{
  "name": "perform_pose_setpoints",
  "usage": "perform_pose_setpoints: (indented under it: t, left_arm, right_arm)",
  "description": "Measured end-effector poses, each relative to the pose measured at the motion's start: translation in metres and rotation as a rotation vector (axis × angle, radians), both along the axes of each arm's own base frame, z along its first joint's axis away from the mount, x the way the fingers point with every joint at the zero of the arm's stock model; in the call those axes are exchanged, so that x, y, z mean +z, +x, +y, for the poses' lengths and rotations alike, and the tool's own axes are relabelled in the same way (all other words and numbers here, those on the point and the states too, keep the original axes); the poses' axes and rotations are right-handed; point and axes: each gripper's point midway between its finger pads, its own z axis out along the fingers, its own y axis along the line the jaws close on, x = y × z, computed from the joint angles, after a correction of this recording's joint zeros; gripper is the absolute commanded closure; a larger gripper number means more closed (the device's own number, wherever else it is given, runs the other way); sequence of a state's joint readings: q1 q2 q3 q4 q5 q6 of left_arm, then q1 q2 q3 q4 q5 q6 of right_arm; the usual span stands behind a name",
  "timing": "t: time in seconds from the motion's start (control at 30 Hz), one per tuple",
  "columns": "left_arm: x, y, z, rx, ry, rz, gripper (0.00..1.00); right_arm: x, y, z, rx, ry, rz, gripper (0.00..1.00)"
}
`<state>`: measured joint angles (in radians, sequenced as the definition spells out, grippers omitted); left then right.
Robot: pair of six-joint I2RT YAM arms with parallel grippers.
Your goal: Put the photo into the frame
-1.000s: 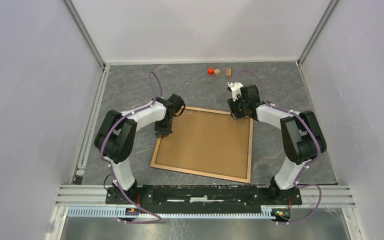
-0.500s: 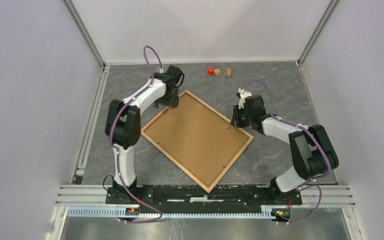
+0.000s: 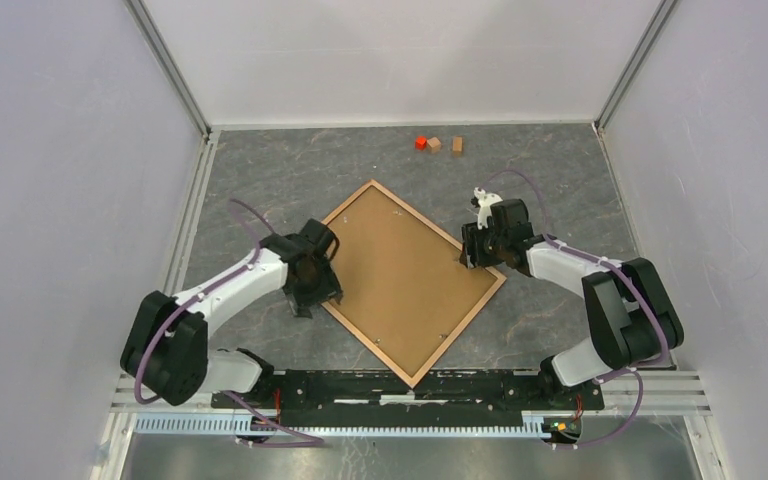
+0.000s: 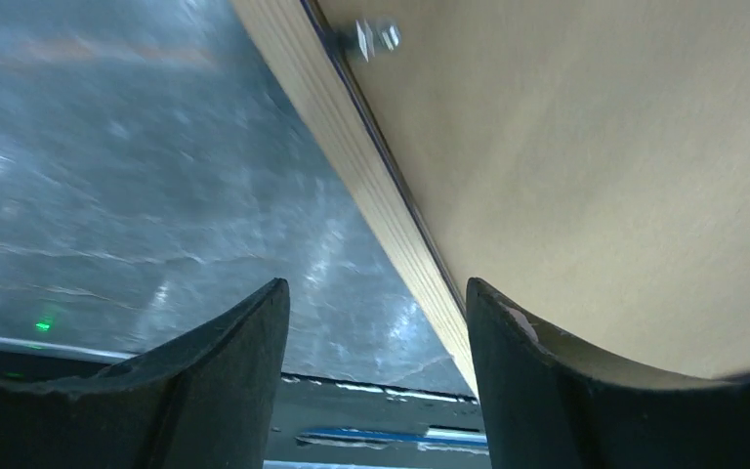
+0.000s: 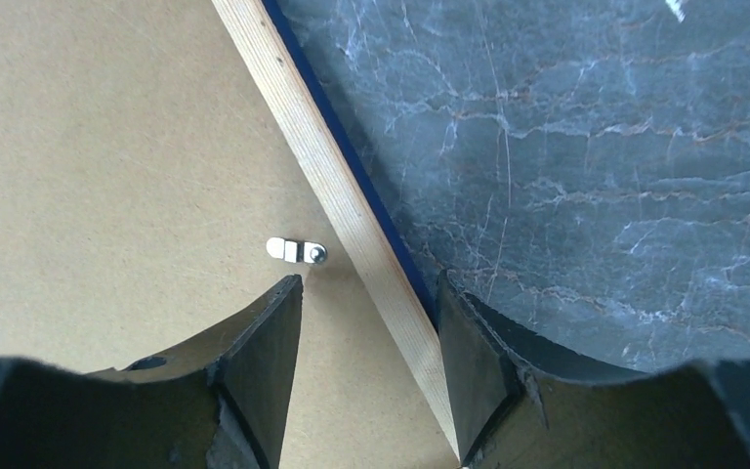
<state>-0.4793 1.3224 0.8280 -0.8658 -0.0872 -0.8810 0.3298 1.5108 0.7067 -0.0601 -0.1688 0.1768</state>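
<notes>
Top view: the frame (image 3: pixel 458 333) lies back-up at the centre of the table (image 3: pixel 280 180), turned so one corner points to 12 o'clock, a brown backing board (image 3: pixel 405 275) inside it. The left gripper (image 3: pixel 310 290) sits at the frame's 8 o'clock rail, the right gripper (image 3: pixel 470 250) at its 2 o'clock rail. Both wrist views show jaws apart, with the light-wood rail (image 5: pixel 332 186) running between the fingers, unclamped. Small blocks (image 3: pixel 435 144) rest at the table's 12 o'clock.

frame (image 3: pixel 415 213) lies flat, brown back up; turned diamond-wise; light-wood rails
</notes>
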Motion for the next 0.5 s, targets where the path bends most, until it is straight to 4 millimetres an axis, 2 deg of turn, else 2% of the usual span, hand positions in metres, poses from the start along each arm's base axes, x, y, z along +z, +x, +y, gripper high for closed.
perform_pose_setpoints:
  t: [0.1,0.17,0.27,0.37,0.4,0.5]
  left_arm:
    - [-0.014,-0.022,-0.025,0.034,-0.041,0.064,0.31]
    - [-0.021,-0.024,-0.038,0.063,-0.063,0.080,0.36]
    - [-0.038,-0.022,-0.048,0.121,-0.071,0.119,0.49]
    - [-0.038,-0.018,-0.052,0.135,-0.062,0.147,0.67]
    - [-0.037,-0.017,-0.051,0.136,-0.048,0.157,0.77]
    - [-0.036,-0.010,-0.047,0.113,0.017,0.181,0.92]
  right_arm:
    - [-0.005,-0.005,-0.001,0.002,-0.003,0.016,0.41]
    - [-0.007,-0.008,-0.001,0.004,-0.001,0.026,0.41]
    - [-0.007,-0.009,-0.001,0.005,0.003,0.021,0.42]
    - [-0.007,-0.012,-0.004,-0.002,0.001,0.007,0.43]
    - [-0.007,-0.015,-0.008,-0.010,-0.002,0.003,0.43]
    - [-0.007,-0.025,-0.016,-0.033,-0.001,-0.010,0.44]
